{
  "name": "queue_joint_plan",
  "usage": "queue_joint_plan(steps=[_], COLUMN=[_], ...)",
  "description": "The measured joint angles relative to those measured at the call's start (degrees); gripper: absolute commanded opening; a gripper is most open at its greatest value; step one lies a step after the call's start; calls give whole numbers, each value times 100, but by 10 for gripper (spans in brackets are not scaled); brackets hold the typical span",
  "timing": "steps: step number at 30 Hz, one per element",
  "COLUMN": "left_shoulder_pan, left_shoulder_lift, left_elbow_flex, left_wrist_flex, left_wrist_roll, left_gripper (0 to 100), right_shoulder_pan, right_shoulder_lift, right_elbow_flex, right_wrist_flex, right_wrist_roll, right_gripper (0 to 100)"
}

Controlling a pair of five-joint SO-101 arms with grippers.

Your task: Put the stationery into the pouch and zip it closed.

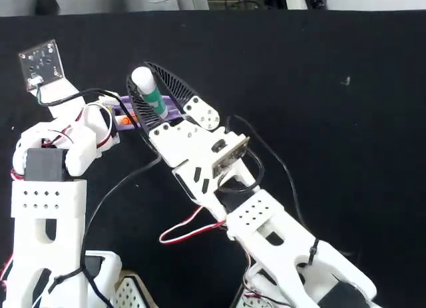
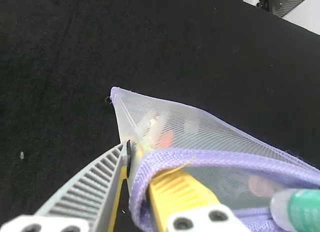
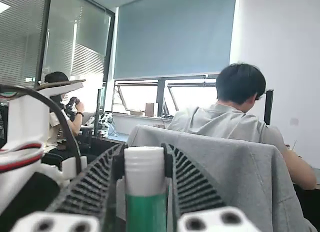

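The right gripper (image 1: 156,98) has its fingers clamped on the green glue stick (image 1: 148,87), cap up and long axis aimed down at the mouth of the mesh pouch (image 2: 200,137), whose purple rim the left gripper (image 2: 136,164) pinches at the worktop's (image 1: 333,122) far left, with faint orange items inside.

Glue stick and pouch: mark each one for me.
glue stick (image 3: 144,179), right wrist view, on its white cap.
pouch (image 2: 200,137), left wrist view, on the clear mesh side wall.
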Motion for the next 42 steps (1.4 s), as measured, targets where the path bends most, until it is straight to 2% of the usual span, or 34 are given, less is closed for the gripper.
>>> queue_joint_plan(steps=[13, 17, 20, 24, 31, 42], left_shoulder_pan=[9, 18, 26, 26, -299, -343], left_shoulder_lift=[0, 0, 0, 0, 0, 0], left_elbow_flex=[0, 0, 0, 0, 18, 18], left_wrist_flex=[-9, -18, -18, -35, -35, -35], left_wrist_roll=[0, 0, 0, 0, 18, 18], left_gripper=[29, 29, 29, 29, 29, 29], right_shoulder_pan=[-9, 18, 18, 18, 44, 26], right_shoulder_lift=[519, 519, 519, 519, 519, 519], right_elbow_flex=[35, 202, 316, 325, 369, 369], right_wrist_flex=[-88, -88, -97, -97, -97, -88], right_wrist_roll=[97, 818, 1257, 1354, 1433, 1582], right_gripper=[14, 17, 88, 165, 166, 162])
